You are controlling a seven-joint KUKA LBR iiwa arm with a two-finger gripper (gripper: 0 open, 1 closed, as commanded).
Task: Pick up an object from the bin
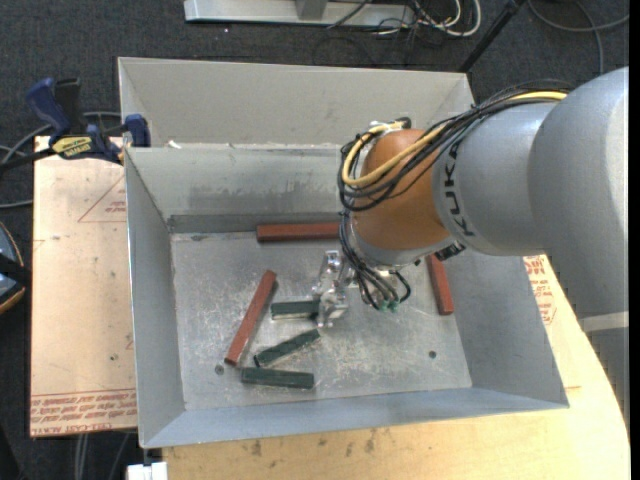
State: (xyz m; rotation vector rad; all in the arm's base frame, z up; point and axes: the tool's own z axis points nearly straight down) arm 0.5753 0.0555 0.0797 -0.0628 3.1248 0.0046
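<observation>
My gripper (pixel 330 306) hangs low over the middle of the bin floor, under the orange cover of the wrist. Its tip is at the right end of a short dark green stick (pixel 294 309) that lies flat and points left. Just below that stick, a second dark green stick (pixel 287 348) lies on a slant. A long red-brown stick (pixel 251 318) lies diagonally to the left of both.
A third dark green stick (pixel 277 378) lies near the front wall. One red-brown stick (pixel 297 232) lies along the back wall. Another red-brown stick (pixel 441 286) lies at the right, partly behind the arm.
</observation>
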